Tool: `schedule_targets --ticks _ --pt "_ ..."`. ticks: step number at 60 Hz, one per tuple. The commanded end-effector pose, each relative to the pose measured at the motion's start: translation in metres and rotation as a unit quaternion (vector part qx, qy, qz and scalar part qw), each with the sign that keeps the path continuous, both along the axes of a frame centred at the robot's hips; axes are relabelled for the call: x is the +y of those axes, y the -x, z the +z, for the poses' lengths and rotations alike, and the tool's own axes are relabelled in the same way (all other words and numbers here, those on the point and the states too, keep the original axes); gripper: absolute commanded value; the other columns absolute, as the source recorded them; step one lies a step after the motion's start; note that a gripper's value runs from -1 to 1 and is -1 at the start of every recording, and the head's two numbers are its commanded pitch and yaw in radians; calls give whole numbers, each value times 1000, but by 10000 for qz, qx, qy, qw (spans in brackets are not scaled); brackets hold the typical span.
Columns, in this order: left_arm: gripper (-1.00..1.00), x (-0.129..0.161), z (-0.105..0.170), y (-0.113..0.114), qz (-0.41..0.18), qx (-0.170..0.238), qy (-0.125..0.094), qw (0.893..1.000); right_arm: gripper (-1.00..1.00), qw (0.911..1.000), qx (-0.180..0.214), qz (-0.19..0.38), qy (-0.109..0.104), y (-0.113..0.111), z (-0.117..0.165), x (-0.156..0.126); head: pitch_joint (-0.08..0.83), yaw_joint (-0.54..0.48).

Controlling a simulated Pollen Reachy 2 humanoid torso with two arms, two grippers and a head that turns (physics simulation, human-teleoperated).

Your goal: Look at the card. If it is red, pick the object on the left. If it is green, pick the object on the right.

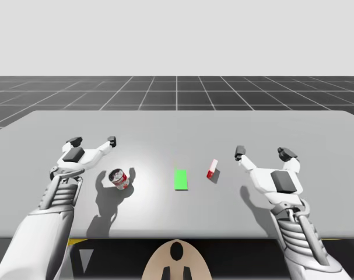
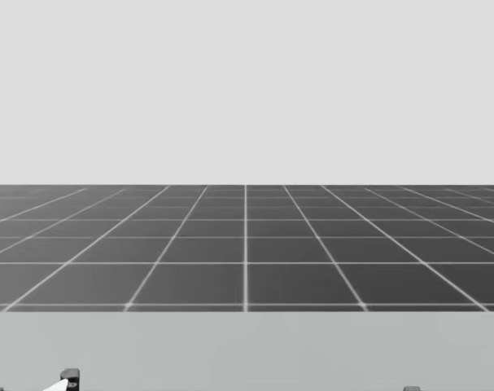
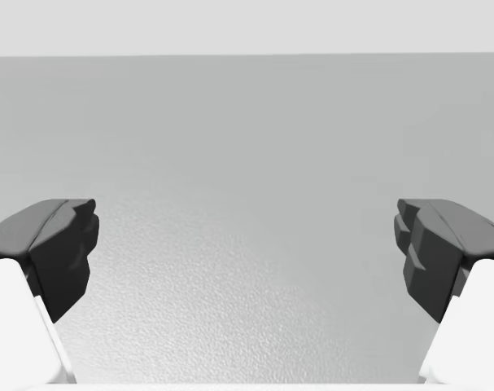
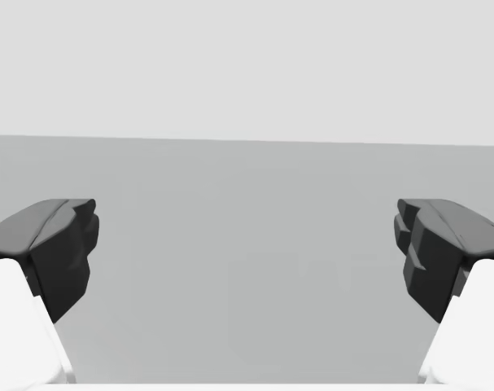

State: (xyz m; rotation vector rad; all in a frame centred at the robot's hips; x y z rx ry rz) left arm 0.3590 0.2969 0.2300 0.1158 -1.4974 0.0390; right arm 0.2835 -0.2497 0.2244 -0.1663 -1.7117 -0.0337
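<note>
green card lies between red-white can and red box.

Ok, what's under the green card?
The flat green rectangular card lies flush on the grey table, between the red-and-white can and the small red-and-white box. Nothing pokes out; the patch beneath it is covered.

White arms, ribbed grey wrists, black square wrist panels, dark-tipped white fingers.
</note>
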Motion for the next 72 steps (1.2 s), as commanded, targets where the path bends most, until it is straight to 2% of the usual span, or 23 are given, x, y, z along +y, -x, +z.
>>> schedule_targets --ticks 1,3,6,7,10,26,48,58,72 --pt "-1000 -1 0 1 -11 -29 -54 10000 -1000 9995 3 -119 -287 3 -2 5 5 -2" --pt "-1000 -1 0 1 -6 -30 -61 10000 -1000 9997 -16 -39 -253 3 -1 5 14 -2" --pt "-1000 -1 0 1 -5 -32 -65 10000 -1000 9995 -58 57 -319 4 1 5 31 -1" --pt "-1000 0 0 1 -4 -34 -68 10000 -1000 9997 -55 53 -235 4 2 5 55 -2" --pt "-1000 -1 0 1 -5 -36 -71 10000 -1000 9997 -35 59 -236 4 2 5 84 -1" --pt "-1000 -2 -2 1 2 -94 -308 9995 -1000 9999 -17 3 -144 2 -1 4 350 -3" --pt "-1000 -6 1 5 -85 -135 -403 9991 -1000 10000 -25 -15 -63 0 -3 4 684 -30" --pt "-1000 -7 3 7 -100 -164 -409 9990 -1000 10000 -6 -16 -68 -1 -4 3 745 -36" --pt "-1000 -9 6 10 -110 -280 -343 9990 -1000 10000 -6 13 -46 -1 -4 4 736 -41"
